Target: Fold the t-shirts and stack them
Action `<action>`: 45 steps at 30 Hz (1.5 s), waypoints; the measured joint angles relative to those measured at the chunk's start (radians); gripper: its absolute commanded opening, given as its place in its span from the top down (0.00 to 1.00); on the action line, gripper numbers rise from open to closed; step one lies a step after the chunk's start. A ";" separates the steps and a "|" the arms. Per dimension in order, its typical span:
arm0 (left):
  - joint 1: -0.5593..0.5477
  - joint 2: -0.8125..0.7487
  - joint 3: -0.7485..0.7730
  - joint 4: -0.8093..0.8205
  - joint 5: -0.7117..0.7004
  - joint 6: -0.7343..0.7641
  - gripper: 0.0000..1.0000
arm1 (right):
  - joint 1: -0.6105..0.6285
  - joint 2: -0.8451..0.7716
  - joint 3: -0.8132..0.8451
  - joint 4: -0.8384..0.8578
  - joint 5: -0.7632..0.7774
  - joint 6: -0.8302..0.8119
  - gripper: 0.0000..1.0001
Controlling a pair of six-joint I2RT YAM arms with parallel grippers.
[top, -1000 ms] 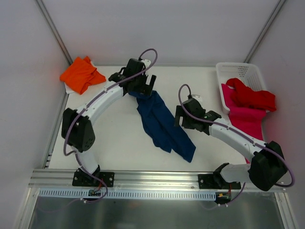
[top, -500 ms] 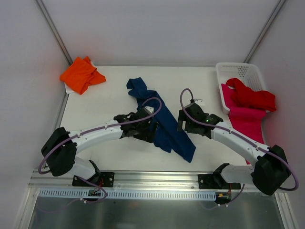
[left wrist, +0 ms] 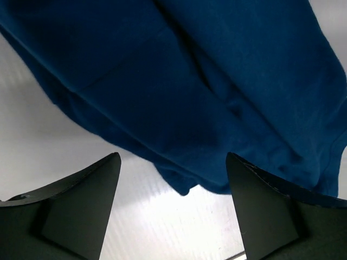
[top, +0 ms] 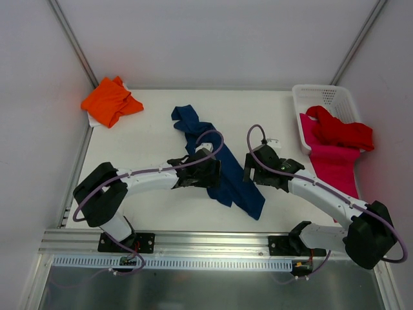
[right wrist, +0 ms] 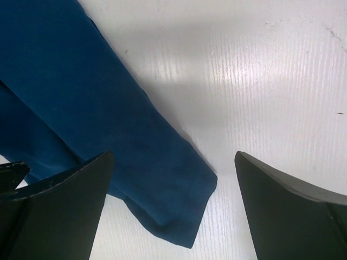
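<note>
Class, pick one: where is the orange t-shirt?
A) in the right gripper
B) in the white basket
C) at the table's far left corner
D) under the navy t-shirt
C: the orange t-shirt lies bunched at the far left corner of the table.

white table [top: 148, 139] with a navy t-shirt [top: 229, 174] mid-way, an orange t-shirt [top: 111, 100] far left, a mesh basket [top: 326, 95] far right

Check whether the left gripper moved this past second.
Yes. The left gripper came from the far edge of the table toward the near edge, now beside the navy t-shirt.
</note>
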 measured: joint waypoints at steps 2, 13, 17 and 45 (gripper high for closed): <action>-0.013 0.008 -0.036 0.064 0.003 -0.068 0.24 | 0.000 -0.001 -0.005 -0.004 0.002 0.003 0.01; -0.123 0.012 -0.080 0.164 -0.099 -0.224 0.46 | 0.000 -0.025 -0.033 -0.014 0.023 0.004 0.01; -0.124 0.012 -0.093 0.167 -0.122 -0.246 0.60 | 0.000 -0.023 -0.036 -0.014 0.023 0.006 0.01; -0.144 -0.039 -0.087 0.108 -0.236 -0.212 1.00 | 0.000 0.016 -0.055 -0.002 0.024 0.014 0.01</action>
